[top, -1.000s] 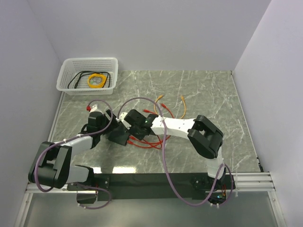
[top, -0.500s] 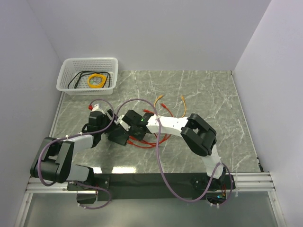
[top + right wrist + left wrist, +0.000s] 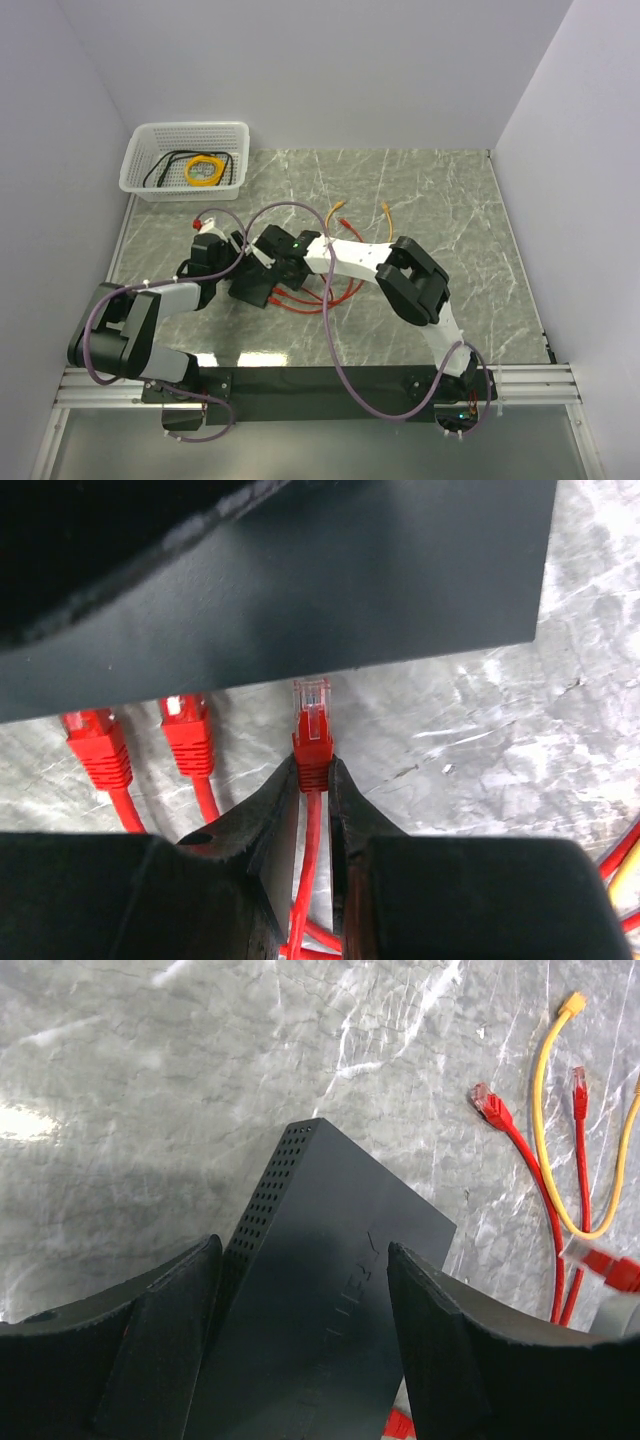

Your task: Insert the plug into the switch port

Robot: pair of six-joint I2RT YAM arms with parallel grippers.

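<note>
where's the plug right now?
Right wrist view, centre: the plug is pinched in the right end effector, its clear tip just short of the black switch edge, with two other red connectors at that edge to its left.

Overhead camera: high behind the near edge of the table (image 3: 450,200), looking down over everything. Wrist cameras: very close, angled downward. All three share the black switch box (image 3: 252,287).

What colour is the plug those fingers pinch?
The plug is red, clear-tipped; clearest in the right wrist view.
</note>
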